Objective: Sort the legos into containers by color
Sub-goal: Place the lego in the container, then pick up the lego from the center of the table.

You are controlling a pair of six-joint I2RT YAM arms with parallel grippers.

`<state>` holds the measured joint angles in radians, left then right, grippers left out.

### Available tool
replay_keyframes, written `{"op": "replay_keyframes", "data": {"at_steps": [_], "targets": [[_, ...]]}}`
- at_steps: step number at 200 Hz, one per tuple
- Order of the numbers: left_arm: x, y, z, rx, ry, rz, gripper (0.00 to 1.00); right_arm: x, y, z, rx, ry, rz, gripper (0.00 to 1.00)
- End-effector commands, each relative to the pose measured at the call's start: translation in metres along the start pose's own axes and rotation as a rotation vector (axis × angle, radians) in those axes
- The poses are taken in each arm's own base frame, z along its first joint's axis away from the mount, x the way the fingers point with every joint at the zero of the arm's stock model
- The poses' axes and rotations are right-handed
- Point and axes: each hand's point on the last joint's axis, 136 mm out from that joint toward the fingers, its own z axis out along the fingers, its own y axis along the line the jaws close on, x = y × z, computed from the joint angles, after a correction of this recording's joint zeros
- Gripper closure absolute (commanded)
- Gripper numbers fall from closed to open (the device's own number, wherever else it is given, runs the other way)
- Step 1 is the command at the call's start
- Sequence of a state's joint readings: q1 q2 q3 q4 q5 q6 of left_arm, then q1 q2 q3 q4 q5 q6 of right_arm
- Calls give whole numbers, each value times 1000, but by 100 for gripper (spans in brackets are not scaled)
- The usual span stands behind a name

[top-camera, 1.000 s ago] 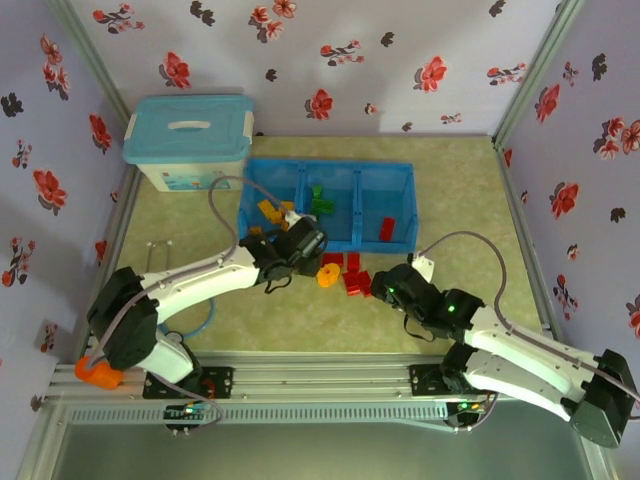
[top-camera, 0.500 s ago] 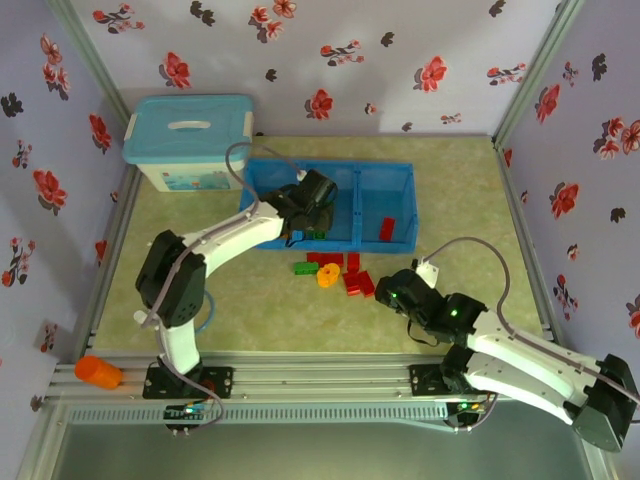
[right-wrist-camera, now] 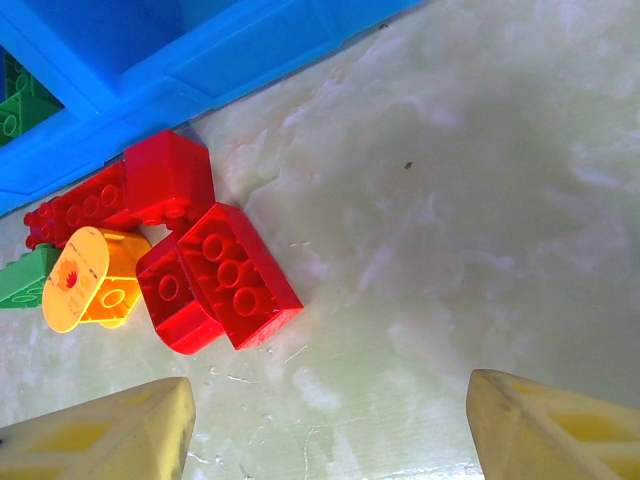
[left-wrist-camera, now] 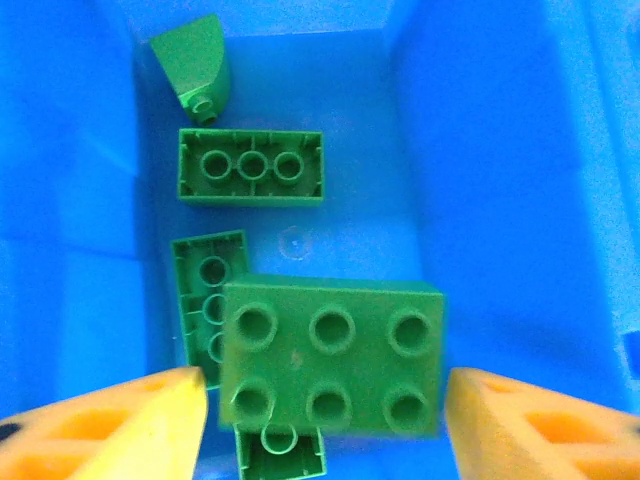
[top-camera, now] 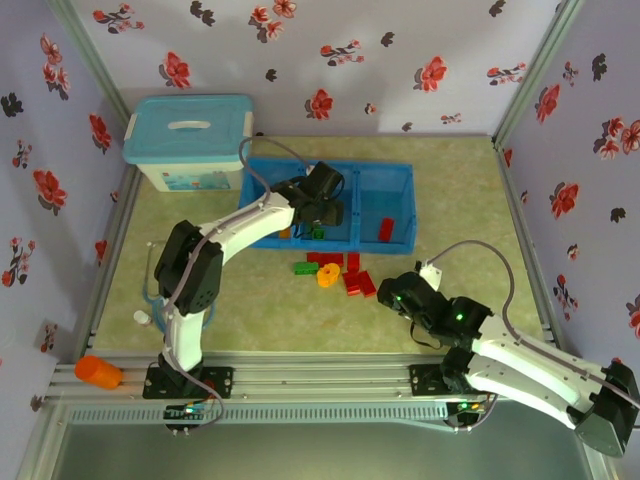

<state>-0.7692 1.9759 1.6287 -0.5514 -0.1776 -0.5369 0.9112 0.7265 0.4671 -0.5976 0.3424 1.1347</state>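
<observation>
Just in front of blue tray (top-camera: 385, 164): right gripper (right-wrist-camera: 330, 400) spread wide, empty, near loose red legos (right-wrist-camera: 235, 280). Over tray's middle compartment: left gripper (left-wrist-camera: 325, 395) let go, straddling green brick (left-wrist-camera: 330, 355) still in midair above other greens. Risk: fingertip snagging brick on lift, flipping it out.

A robot-lab test booth: flowered panels (top-camera: 400, 40) wall the desk (top-camera: 460, 200) on three sides, an aluminium rail (top-camera: 320, 378) along its near edge.
</observation>
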Motion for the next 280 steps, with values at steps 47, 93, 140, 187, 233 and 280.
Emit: {"op": "replay_keyframes", "data": {"at_steps": [47, 93, 140, 187, 233, 280], "targets": [[-17, -12, -59, 59, -72, 23, 28, -1, 2, -5, 16, 8, -38, 28], [-14, -10, -112, 128, -162, 4, 28, -2, 19, -6, 13, 26, -108, 28], [30, 26, -134, 128, -193, -54, 28, 6, 56, 1, 2, 66, -270, 26], [104, 86, -133, 44, -182, -157, 28, 20, 97, 18, 33, 144, -396, 25], [174, 131, -129, 11, -154, -271, 28, 28, 151, 43, 29, 184, -478, 18], [227, 155, -120, 2, -85, -354, 29, 48, 189, 83, 75, 265, -542, 16]]}}
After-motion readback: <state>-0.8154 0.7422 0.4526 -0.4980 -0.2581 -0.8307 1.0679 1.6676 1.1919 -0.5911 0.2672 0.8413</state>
